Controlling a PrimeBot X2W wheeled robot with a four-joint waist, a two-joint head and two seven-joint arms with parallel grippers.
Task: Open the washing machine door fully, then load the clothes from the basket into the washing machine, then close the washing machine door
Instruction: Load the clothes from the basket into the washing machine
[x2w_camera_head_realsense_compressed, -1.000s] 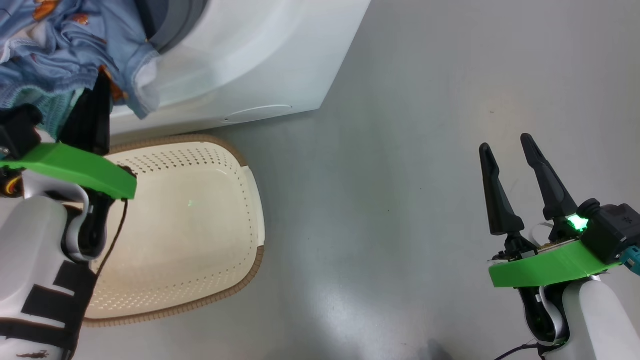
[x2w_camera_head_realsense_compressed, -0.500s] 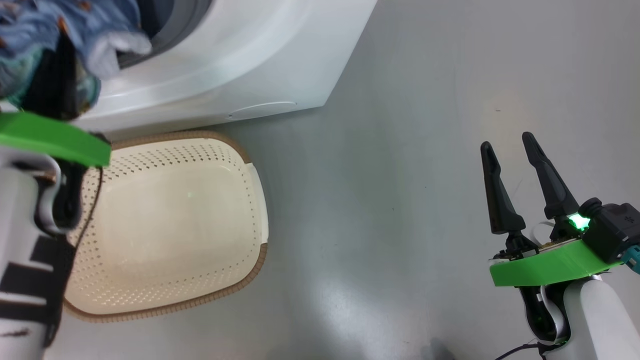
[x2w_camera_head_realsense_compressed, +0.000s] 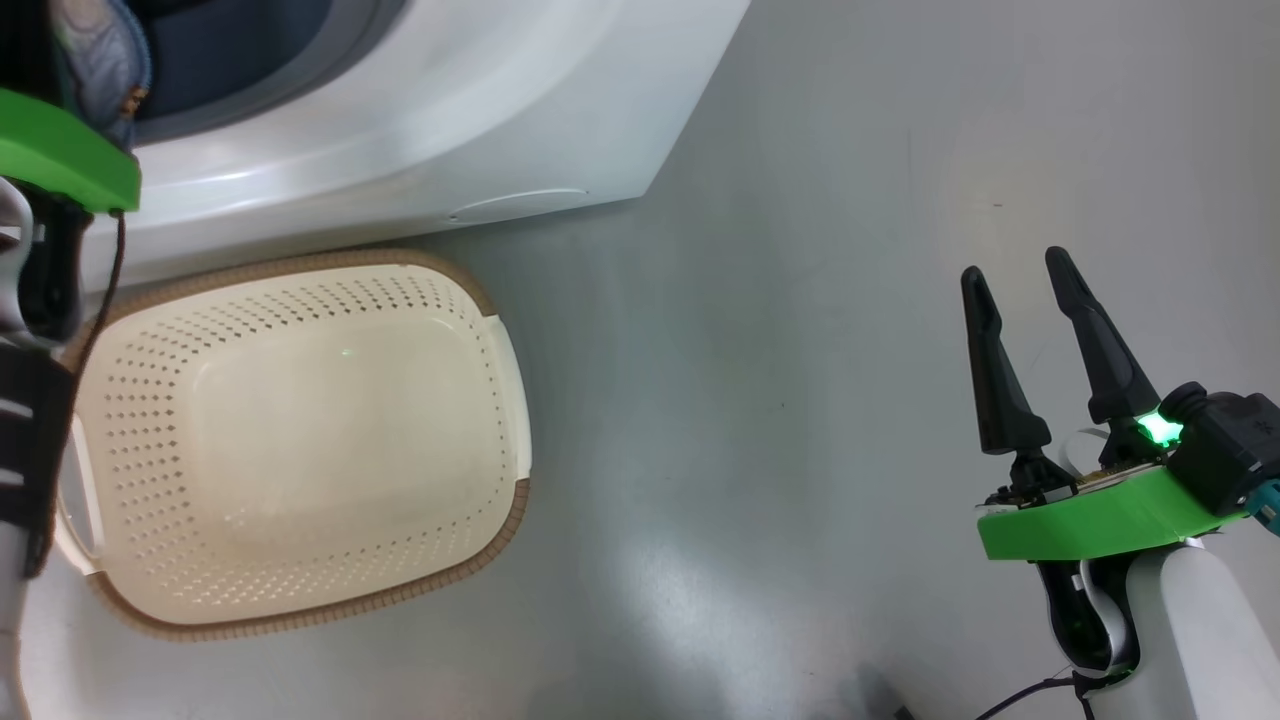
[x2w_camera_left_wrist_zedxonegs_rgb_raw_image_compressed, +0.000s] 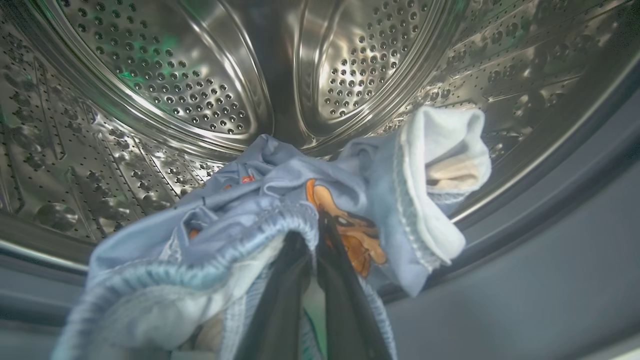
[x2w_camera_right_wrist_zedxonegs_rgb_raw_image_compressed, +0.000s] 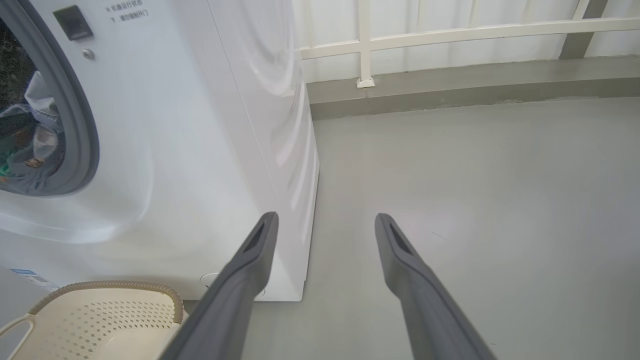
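Since a second ago left gripper (x2w_camera_left_wrist_zedxonegs_rgb_raw_image_compressed: 311, 232) has lifted the clothes (x2w_camera_left_wrist_zedxonegs_rgb_raw_image_compressed: 250, 200) from above the basket (x2w_camera_head_realsense_compressed: 300, 440) into the washing machine (x2w_camera_head_realsense_compressed: 450, 120) opening. Its jaws are clamped on light blue printed fabric that hangs before the steel drum (x2w_camera_left_wrist_zedxonegs_rgb_raw_image_compressed: 165, 75), over the grey gasket (x2w_camera_left_wrist_zedxonegs_rgb_raw_image_compressed: 550, 240). Cream basket sits on the floor (x2w_camera_head_realsense_compressed: 800, 400) just beside the machine front. Over the floor, well apart from it, right gripper (x2w_camera_head_realsense_compressed: 1015, 268) hovers, jaws spread wide.

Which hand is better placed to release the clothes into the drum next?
Left. The left hand is shut on the clothes at the mouth of the drum; the right hand hangs open over the floor, away from the washing machine.
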